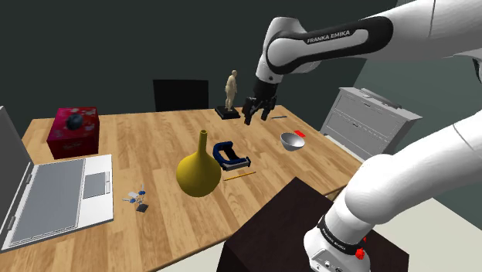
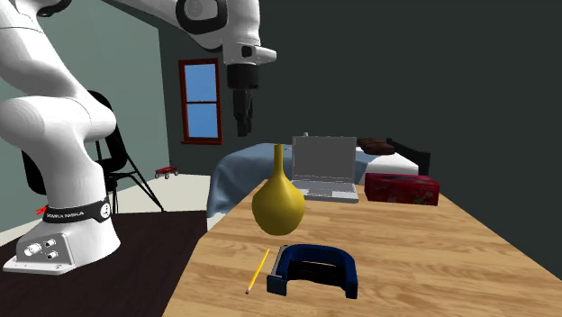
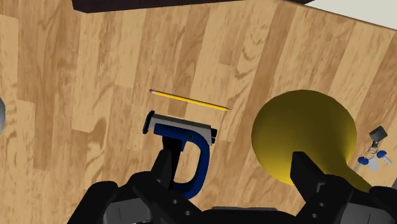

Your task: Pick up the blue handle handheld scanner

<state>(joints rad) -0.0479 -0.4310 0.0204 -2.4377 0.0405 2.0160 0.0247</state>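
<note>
- While the gripper point(image 1: 259, 110) point(image 2: 242, 126) point(image 3: 235, 167) is held in the air above the wooden table point(image 1: 147, 147) point(image 2: 432, 261) point(image 3: 95, 63), its two black fingers are seen in the wrist view to stand well apart, and nothing is clasped between them.
- The blue handle handheld scanner point(image 1: 230, 156) point(image 2: 315, 268) point(image 3: 180, 132) is found lying flat on the table, untouched by the gripper and well below it, as is seen in the second exterior view.
- In the wrist view the scanner's blue looped handle is seen beside one finger, and the bulb of a yellow vase point(image 1: 199, 174) point(image 2: 277, 205) point(image 3: 304, 130) is seen behind the other.
- The vase is stood upright just beside the scanner, with its narrow neck pointing up.
- A yellow pencil point(image 1: 239, 177) point(image 2: 258, 271) point(image 3: 189, 100) is laid on the wood close to the scanner's head, apart from it.
- An open grey laptop point(image 1: 58, 193) point(image 2: 326, 167) is placed at the shoulder view's left, with a red box point(image 1: 74, 131) point(image 2: 402, 188) beyond it.
- A small figurine point(image 1: 230, 91) on a dark base is stood at the table's far edge, just behind the gripper in the shoulder view.
- A metal bowl point(image 1: 292, 141) is set towards the shoulder view's right, well apart from the scanner.
- A small bunch of keys point(image 1: 137, 199) point(image 3: 375, 156) is left between the laptop and the vase.
</note>
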